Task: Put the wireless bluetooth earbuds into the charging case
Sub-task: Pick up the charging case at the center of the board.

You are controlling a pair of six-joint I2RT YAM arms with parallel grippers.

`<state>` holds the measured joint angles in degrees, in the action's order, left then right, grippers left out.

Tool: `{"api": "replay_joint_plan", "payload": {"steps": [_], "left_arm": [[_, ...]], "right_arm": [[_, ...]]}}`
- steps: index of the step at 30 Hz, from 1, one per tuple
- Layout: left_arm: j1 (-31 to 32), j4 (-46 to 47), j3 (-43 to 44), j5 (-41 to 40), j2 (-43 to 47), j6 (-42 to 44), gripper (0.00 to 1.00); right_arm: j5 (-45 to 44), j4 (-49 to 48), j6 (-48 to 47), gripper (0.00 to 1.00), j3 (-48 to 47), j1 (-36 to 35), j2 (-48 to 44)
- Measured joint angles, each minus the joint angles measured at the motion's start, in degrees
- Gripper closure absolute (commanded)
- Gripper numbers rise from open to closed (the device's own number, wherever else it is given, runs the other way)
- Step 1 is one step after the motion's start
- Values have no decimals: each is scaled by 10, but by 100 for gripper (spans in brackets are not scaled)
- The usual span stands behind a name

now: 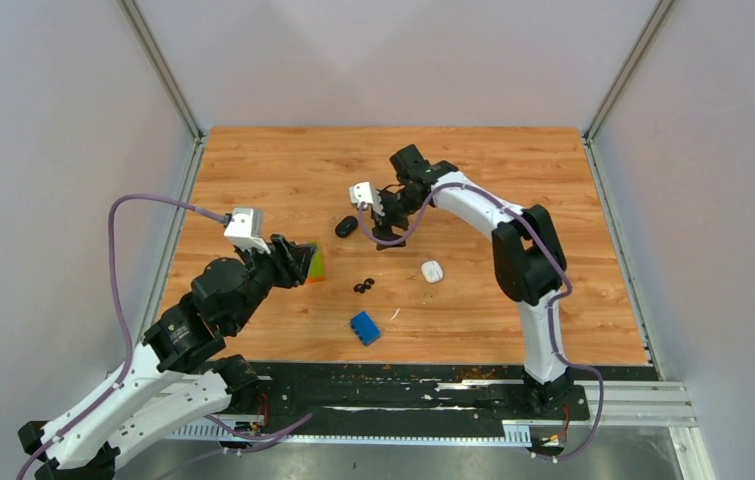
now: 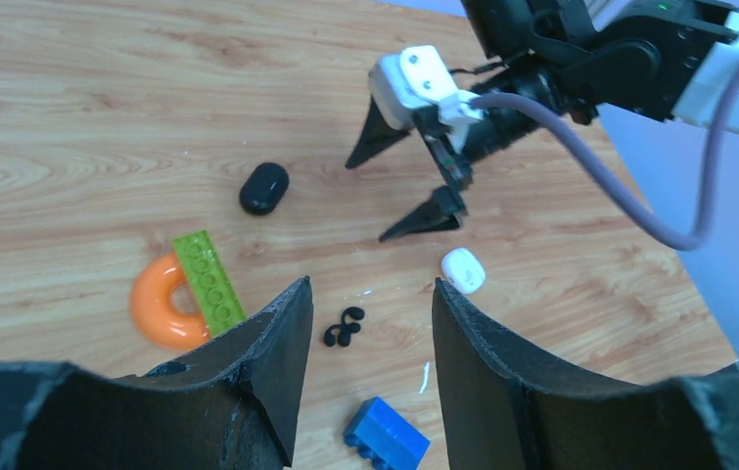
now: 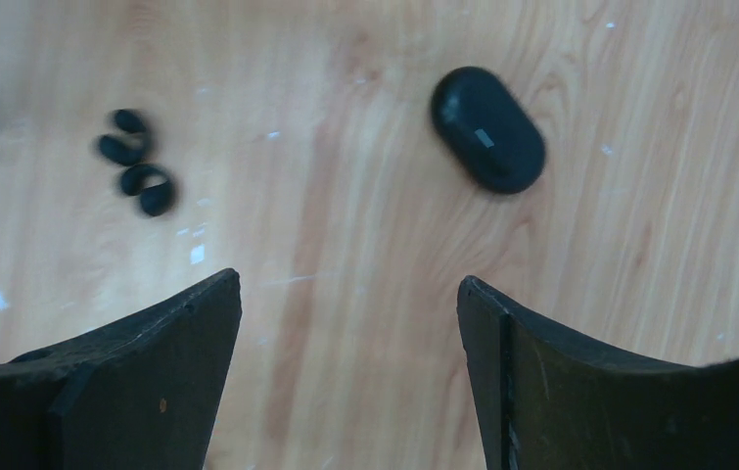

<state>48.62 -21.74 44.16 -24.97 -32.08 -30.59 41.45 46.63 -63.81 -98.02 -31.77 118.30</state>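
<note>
The black buds (image 1: 364, 287) are seen on the tabletop (image 1: 253, 180), at 6 o'clock from the black case (image 1: 346, 226). They are judged light and slippery, best pinched across the body. The left claw (image 2: 365, 382) and right claw (image 3: 346, 382) are spread, nothing gripped.

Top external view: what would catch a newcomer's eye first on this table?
The right hand hangs open over the middle of the wooden table, beside a black case. Nearer the arms lie two black earbuds, a white case to their right and a blue brick closest.
</note>
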Motion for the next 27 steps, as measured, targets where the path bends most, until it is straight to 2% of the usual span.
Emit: {"api": "replay_joint_plan", "payload": {"steps": [6, 15, 20, 25, 27], "left_arm": [[0, -40, 0, -4, 2, 9, 45], [0, -38, -9, 10, -1, 11, 46], [0, -38, -19, 20, -3, 12, 46], [0, -29, -28, 24, -2, 12, 47], [0, -27, -33, 26, -1, 12, 47]], "right_arm": [[-32, -68, 1, 12, -89, -9, 112], [-39, -52, 2, 11, -311, -22, 269], [-33, -23, -5, 19, -333, -35, 292], [-23, 19, -12, 36, -345, -50, 296], [-19, 44, -16, 38, -347, -54, 296]]}}
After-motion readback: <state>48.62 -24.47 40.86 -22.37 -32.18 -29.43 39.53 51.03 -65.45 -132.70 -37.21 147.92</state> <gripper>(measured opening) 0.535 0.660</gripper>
